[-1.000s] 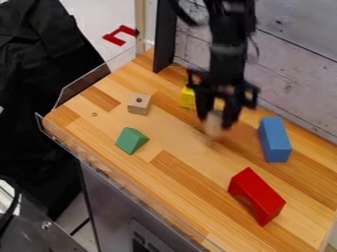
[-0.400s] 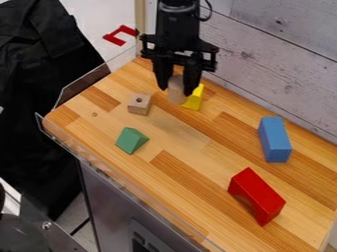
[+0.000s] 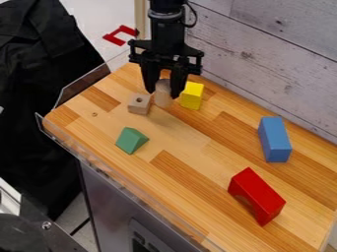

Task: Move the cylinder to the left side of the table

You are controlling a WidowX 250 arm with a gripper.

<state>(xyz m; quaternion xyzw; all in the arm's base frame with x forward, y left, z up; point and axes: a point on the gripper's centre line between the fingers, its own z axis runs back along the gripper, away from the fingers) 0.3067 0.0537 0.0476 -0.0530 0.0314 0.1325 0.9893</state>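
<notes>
My gripper (image 3: 164,95) hangs over the upper left part of the wooden table (image 3: 191,172), shut on the pale wooden cylinder (image 3: 163,93). The cylinder is upright between the two fingers, its lower end showing below them. It stands just right of the small wooden block with a hole and left of the yellow block. Whether its bottom touches the table I cannot tell.
Close on the left is the holed wooden block (image 3: 139,104); close on the right, the yellow block (image 3: 191,95). A green block (image 3: 131,140) lies nearer the front edge. A blue block (image 3: 274,139) and a red arch (image 3: 256,196) are on the right. A plank wall borders the back.
The gripper has moved left across the table with the cylinder between its fingers, from near the blue block past the yellow block. The other blocks look unmoved.
</notes>
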